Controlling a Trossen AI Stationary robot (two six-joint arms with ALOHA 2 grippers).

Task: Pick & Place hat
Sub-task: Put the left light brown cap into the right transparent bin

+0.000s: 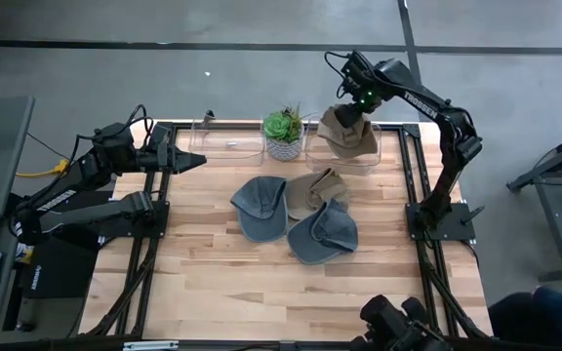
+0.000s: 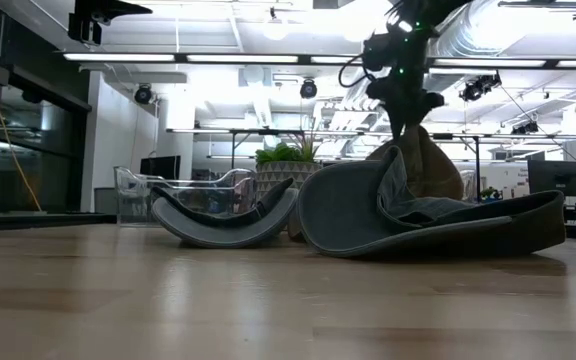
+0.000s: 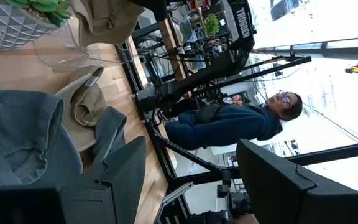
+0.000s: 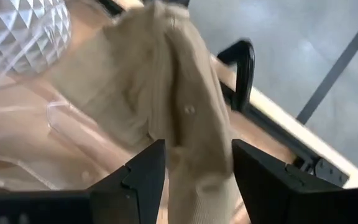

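- The right claw [image 1: 352, 115] is held at the far edge of the desk [image 1: 213, 273], and its fingers [image 4: 143, 169] are clamped on a tan hat [image 1: 349, 134].
- The tan hat is seen hanging from that claw, its crown drooping down into a clear bin [image 1: 343, 153] on the far right of the desk.
- In the right wrist view the tan cloth [image 4: 185, 106] is pinched between the two dark fingers, with the clear wall of the bin just behind it.
- A potted plant [image 1: 283, 132] in a white faceted pot is placed just beside that bin, between it and a second clear bin [image 1: 228, 142] to its left.
- Three more hats are piled at the middle of the desk, touching one another: a blue-grey hat [image 1: 260, 207] on the left, a second tan hat [image 1: 317, 188] behind, and another blue-grey hat [image 1: 323, 234] nearest the front.
- The left claw [image 1: 195, 161] is held above the far left corner of the desk, its fingers apart and nothing between them.
- A person in a dark blue top [image 3: 229, 121] is seen beyond the desk in the left wrist view.
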